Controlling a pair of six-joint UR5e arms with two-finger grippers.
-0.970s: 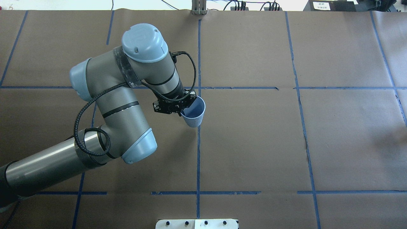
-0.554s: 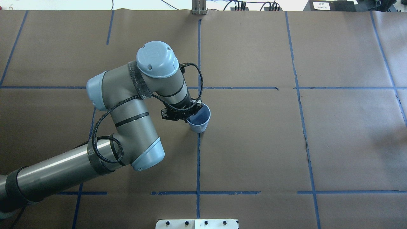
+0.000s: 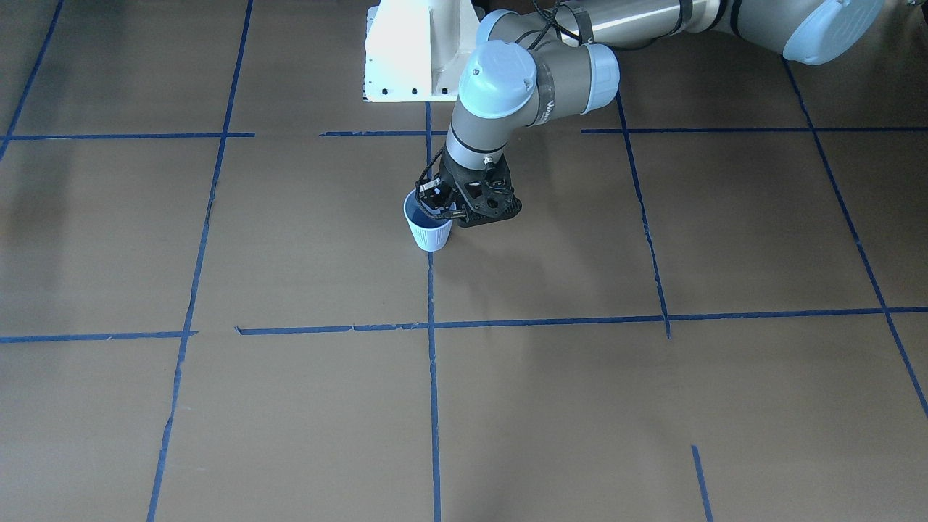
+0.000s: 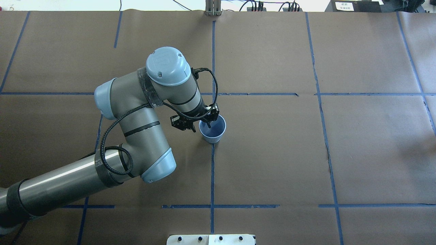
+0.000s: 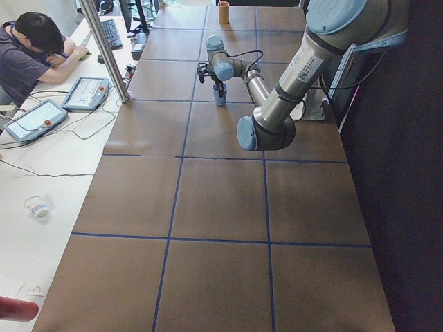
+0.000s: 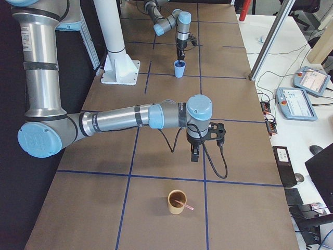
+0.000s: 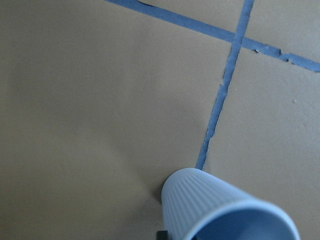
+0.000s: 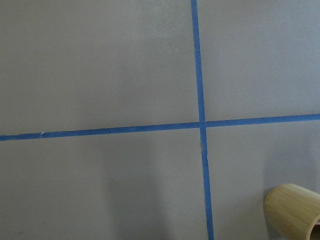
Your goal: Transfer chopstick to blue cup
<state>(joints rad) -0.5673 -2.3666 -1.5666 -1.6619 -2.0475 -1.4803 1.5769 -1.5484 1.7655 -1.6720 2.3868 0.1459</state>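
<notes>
Left gripper (image 4: 201, 126): you get it best from overhead. Its jaws are parted astride the rim of the blue cup (image 4: 214, 131) on the robot's left side, with one finger inside and one outside the wall.
Blue cup: it stands upright on the table (image 4: 272, 153), on the centre tape line. The front view shows it well in from every edge you can see.
Left wrist view: this gives you only the cup's ribbed wall and rim at the bottom edge, a dark fingertip just beside the wall, and a tape crossing beyond.
Chopstick (image 6: 186, 206): only the exterior right view shows it. It leans out over the rim of a tan cup (image 6: 177, 202) near the table's right-hand end, well apart from the blue cup.
Right gripper (image 6: 194, 155): it shows only in that same side view, pointing down over the paper near the tan cup. Its jaws stand wide open.
Right wrist view: it shows a tape crossing and the tan cup's wall in the lower right corner, but no chopstick.
Room: brown paper runs between the two cups, and the right arm reaches out over that stretch.
Edges: the white base plate (image 3: 409, 51) sits at the robot's side, and a person (image 5: 31, 55) sits at the desk along the far side.
</notes>
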